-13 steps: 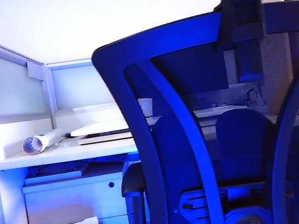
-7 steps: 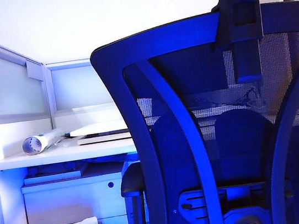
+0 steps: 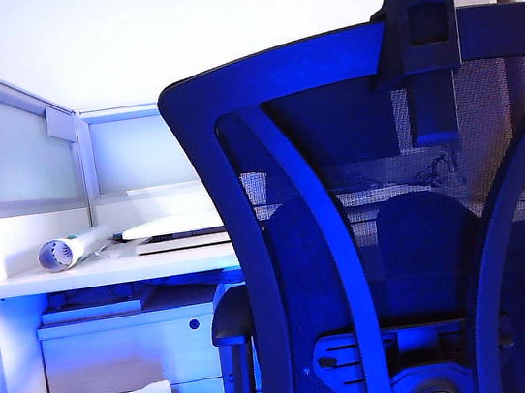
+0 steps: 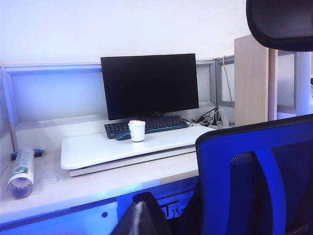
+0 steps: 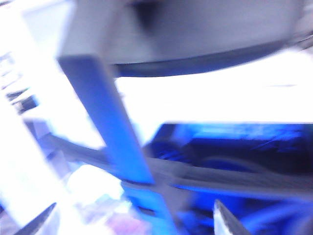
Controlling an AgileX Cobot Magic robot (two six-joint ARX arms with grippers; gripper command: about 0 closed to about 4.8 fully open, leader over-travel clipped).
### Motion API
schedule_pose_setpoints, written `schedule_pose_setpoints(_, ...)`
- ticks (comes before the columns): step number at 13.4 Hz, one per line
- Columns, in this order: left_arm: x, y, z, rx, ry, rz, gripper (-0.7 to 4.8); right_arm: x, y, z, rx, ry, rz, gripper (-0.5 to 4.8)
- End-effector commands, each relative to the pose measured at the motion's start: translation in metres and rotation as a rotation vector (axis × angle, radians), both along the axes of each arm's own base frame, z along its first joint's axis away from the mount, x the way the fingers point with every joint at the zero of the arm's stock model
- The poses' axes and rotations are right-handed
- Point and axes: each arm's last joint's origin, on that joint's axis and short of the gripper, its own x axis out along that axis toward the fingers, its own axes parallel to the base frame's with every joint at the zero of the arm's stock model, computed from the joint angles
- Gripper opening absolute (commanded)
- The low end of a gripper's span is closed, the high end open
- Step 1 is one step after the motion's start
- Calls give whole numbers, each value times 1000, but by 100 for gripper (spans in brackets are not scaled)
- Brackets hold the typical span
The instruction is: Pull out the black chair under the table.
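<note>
The right gripper point(image 5: 132, 218) shows in its blurred wrist view as two fingertips set wide apart with nothing between them, close to the black chair point(image 3: 375, 230)'s headrest post and frame; the left gripper shows at the bottom of its wrist view with its fingers closed together. The black chair fills the right of the exterior view, its mesh back facing the camera and its seat and armrest at the front edge of the table point(image 3: 107, 273). On the table stand a monitor point(image 4: 149, 84), a keyboard point(image 4: 149, 125), a white cup point(image 4: 137, 130) and a rolled paper point(image 3: 72, 249).
</note>
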Motion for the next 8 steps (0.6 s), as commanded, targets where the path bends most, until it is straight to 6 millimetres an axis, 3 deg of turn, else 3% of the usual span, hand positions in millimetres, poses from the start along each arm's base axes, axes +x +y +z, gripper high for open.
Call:
schedule_pose_setpoints(1, 0, 0, 0, 4, 2, 4, -4, -28, -10, -35, -62, -55, -132, 84)
schedule_pose_setpoints(2, 0, 0, -1, 4, 9, 3, -4, -38, -14, -55, -112, -94, -208, -6)
schedule_pose_setpoints(4, 0, 0, -1, 4, 11, 4, -4, -45, -19, -90, -120, -64, -330, -8)
schedule_pose_setpoints(8, 2, 1, -6, 1, 68, 22, -4, -27, -16, -112, -99, 7, -334, -8)
